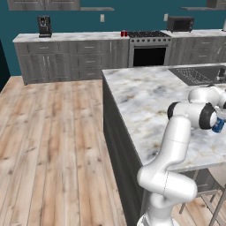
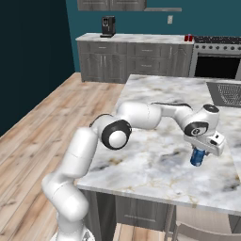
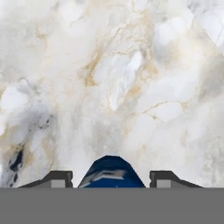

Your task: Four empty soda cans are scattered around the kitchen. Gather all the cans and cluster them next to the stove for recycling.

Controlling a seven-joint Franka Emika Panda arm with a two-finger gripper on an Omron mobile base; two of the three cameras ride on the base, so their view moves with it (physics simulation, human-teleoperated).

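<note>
My gripper hangs over the marble island counter, fingertips flanking a small upright blue soda can; whether they pinch it I cannot tell

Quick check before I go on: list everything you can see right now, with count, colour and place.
Blue can: one, blue, on the marble island, between the fingers.
Red cans: looks like two, red, on the back counter just left of the stove; too small to count for sure.
Island counter: one, white-grey marble, under the arm.
Sink: one, dark, set in the island's far right.
Stove: one, silver with black oven door, against the back wall.
Coffee machine: one, black, left end of the back counter.
Microwave: one, dark, right of the stove.
Cabinets: grey, under the back counter.
Gripper: one, dark fingers on either side of the blue can, with small gaps at its sides.
</note>
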